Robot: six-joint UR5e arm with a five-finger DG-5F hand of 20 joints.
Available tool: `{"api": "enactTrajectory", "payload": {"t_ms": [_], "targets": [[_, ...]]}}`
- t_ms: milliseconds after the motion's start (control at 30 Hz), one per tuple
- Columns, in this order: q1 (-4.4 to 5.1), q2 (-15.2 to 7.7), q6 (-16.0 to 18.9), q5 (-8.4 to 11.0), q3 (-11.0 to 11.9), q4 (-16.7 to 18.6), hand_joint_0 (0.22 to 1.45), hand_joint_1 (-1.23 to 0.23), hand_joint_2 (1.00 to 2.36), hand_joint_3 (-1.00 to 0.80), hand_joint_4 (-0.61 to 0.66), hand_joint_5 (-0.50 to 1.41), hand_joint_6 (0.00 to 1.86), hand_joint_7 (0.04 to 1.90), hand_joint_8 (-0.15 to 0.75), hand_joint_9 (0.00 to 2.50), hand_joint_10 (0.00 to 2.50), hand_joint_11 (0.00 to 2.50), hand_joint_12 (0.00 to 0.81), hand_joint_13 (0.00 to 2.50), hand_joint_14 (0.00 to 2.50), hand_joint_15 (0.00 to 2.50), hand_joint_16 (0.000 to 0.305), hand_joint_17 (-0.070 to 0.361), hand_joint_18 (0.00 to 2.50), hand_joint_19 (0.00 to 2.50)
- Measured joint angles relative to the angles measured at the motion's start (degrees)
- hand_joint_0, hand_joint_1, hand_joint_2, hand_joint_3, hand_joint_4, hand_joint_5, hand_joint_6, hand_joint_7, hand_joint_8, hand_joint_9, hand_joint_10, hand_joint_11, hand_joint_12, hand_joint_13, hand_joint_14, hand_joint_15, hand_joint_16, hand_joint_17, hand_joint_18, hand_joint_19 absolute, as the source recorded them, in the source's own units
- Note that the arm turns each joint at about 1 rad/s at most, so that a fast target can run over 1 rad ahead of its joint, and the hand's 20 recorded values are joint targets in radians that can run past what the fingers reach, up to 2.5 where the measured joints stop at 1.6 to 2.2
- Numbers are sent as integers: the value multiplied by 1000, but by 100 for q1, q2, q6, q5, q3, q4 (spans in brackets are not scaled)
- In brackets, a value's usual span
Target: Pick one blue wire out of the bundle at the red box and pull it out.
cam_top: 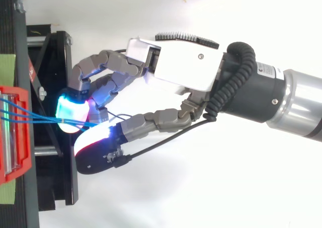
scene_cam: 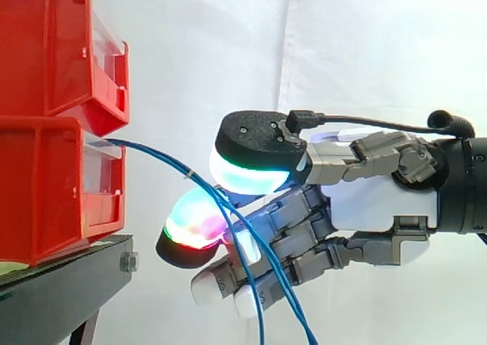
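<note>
My arm (cam_top: pixel 297 102) reaches in level from the side view's right edge, robot hand (scene_cam: pixel 380 200) turned on edge, thumb (scene_cam: pixel 255 143) uppermost. The blue wires (scene_cam: pixel 156 154) run loose between its two glowing pads; my other fingers curl below.

Bins (scene_cam: pixel 46 124): two, stacked, bright red, each with a clear front panel.
Stand (scene_cam: pixel 72 273): black, with a silver bolt head (scene_cam: pixel 128 263) and pale green tape (cam_top: pixel 6 69) along its top.
Wires (scene_cam: pixel 255 246): blue, with a small pale band.
Hand (scene_cam: pixel 380 204): white shell on the palm, grey links, black caps behind the pads.
Upper pad (scene_cam: pixel 247 176): white shading to cyan, with a green rim under the cap.
Lower pad (scene_cam: pixel 194 225): mottled red, magenta, green and blue.
Seen from above, one pad (cam_top: pixel 70 109) glows cyan with a magenta edge.
Arm (cam_top: pixel 302 107): black, then silver metal.
Curtain (scene_cam: pixel 365 48): plain white.
</note>
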Motion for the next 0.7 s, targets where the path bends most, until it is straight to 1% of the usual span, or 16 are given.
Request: {"api": "enactTrajectory", "payload": {"t_ms": [300, 433, 567, 700], "targets": [[0, 0, -4, 3, 3, 2, 565, -805, 1000, -500, 285, -148, 814, 820, 374, 972, 4, 1046, 419, 749, 11, 410, 48, 109, 718, 498], [9, 0, -12, 26, 47, 2, 561, -793, 1000, -500, 288, -142, 794, 835, 376, 963, 5, 1030, 419, 750, 11, 415, 48, 109, 721, 496], [25, -6, -82, 44, 98, 3, 562, -781, 1000, -500, 302, -133, 758, 862, 376, 953, 7, 991, 417, 753, 11, 407, 48, 109, 722, 498], [39, -15, -152, 64, 111, 3, 580, -771, 1004, -460, 286, -129, 749, 896, 367, 936, 5, 909, 413, 754, 11, 413, 48, 107, 720, 500]]}}
